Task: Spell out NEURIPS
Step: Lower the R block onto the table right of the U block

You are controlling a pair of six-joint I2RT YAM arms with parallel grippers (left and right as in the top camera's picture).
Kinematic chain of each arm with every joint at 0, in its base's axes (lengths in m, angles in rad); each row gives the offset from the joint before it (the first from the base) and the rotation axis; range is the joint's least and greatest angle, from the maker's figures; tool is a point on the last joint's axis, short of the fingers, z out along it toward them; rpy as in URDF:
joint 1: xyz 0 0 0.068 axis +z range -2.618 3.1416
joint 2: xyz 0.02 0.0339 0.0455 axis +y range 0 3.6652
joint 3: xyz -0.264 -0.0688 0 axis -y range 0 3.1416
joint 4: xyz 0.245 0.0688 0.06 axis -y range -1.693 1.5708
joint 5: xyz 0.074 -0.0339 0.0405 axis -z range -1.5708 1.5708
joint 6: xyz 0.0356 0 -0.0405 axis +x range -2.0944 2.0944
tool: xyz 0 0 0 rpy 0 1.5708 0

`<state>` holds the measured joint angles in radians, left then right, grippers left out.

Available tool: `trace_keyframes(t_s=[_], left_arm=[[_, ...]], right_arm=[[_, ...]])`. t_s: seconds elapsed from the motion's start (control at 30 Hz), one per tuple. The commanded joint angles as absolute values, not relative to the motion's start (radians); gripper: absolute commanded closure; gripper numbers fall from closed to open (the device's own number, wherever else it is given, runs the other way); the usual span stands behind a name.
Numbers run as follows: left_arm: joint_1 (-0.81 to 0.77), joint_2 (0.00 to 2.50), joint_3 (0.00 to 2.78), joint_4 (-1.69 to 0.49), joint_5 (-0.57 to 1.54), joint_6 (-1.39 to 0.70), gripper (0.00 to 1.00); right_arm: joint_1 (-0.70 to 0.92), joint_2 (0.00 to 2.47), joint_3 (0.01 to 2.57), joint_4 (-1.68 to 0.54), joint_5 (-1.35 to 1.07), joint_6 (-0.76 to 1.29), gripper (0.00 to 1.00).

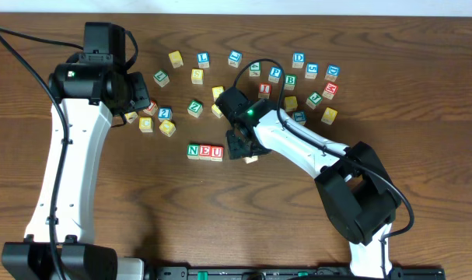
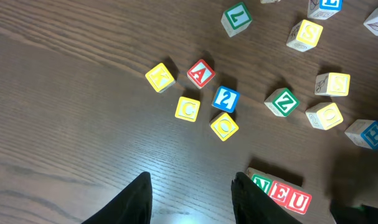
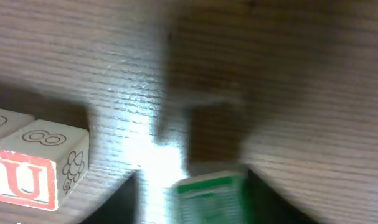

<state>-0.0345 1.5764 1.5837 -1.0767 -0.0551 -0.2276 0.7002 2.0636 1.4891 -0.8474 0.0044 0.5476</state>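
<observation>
**Overhead.** The NEU row [image 1: 205, 152] lies mid-worktop [image 1: 142, 210]. The right tool [image 1: 245, 148] stands just right of the row's U end, over a loose cube [image 1: 251, 159], so the right arm is the nearer. The left tool [image 1: 142, 99] hovers up-left of the row, well apart.

**Left wrist.** The left tool [image 2: 192, 199] is part open and empty, with the NEU row [image 2: 281, 191] just to its right.

**Right wrist.** The loose cube [image 3: 210, 190], green-framed, sits between the right tool's [image 3: 198, 200] part-open fingers. It lies right of the U cube [image 3: 23, 177] and not touching it. It is not clamped. Closing the fingers on it is likely the next move.
</observation>
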Motion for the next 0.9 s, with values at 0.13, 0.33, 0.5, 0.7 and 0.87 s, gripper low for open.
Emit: trace_keyframes(t_s=[0.13,0.33,0.5,0.7,0.87], left_arm=[[-0.031,1.562,1.588,-1.08,-0.065,-0.214,0.58],[-0.031,1.562,1.588,-1.08,-0.065,-0.214,0.59],[-0.031,1.562,1.588,-1.08,-0.065,-0.214,0.58],[-0.031,1.562,1.588,-1.08,-0.065,-0.214,0.59],[-0.031,1.562,1.588,-1.08,-0.065,-0.214,0.59]], right_arm=[[0.701,2.061,1.485,-0.846,0.009,0.543,0.34],[0.701,2.061,1.485,-0.836,0.043,0.546,0.28],[0.699,2.061,1.486,-0.819,0.043,0.545,0.27],[0.672,2.053,1.534,-0.887,0.042,0.465,0.3],[0.634,2.048,1.629,-1.036,0.037,0.324,0.37]])
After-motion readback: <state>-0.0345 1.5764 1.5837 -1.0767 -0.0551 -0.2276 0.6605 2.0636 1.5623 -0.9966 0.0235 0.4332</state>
